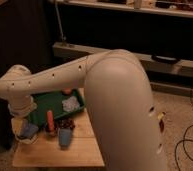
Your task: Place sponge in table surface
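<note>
On the tabletop a green tray holds a pale crumpled lump and an orange thing. Before it stand a red stick and a blue cup. The sponge, seemingly the blue piece, lies at the left edge. The arm reaches left, bends down, and the gripper hangs well above the sponge; its grip cannot be made out.
</note>
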Available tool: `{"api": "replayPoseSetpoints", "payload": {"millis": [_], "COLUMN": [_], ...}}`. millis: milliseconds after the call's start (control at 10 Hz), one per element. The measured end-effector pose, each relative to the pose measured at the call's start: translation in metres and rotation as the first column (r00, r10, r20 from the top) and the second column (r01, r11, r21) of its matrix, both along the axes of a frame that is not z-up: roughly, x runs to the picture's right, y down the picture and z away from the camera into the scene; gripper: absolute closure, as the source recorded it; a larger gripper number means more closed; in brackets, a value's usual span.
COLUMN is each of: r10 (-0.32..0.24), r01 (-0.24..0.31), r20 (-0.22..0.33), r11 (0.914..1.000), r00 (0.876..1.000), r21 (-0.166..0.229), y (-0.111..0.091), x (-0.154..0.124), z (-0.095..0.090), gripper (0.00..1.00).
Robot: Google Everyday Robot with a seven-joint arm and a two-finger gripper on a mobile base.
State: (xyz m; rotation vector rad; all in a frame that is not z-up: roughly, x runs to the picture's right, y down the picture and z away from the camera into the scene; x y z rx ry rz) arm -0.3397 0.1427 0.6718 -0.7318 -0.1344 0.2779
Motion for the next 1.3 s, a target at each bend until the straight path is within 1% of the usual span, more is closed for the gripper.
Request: {"api": "replayPoseSetpoints", "payload": {"millis": [400,500,700,1100,1300], "r10": [-0.041,-0.046,-0.064,-0.075,-0.074], "r01": [0.041,0.046,0.063,0.074,0.073], "r20": [-0.016,-0.02,-0.018,-0.029,-0.042], "r11": [0.9991,0.999,0.9979,0.9967,0.9967], "r00": [0.999,0.999,0.998,0.997,0.996], "r21": [0.002,-0.001,-0.015,-0.032,-0.037], "y": [0.009,0.01,0.02,0.032,0.034], "x": [-0.01,-0.01,-0.016,-0.021,-0.02], "z": [0.009,0.011,0.016,0.026,0.032], "gripper": [0.2,0.2,0.2,0.2,0.2]}}
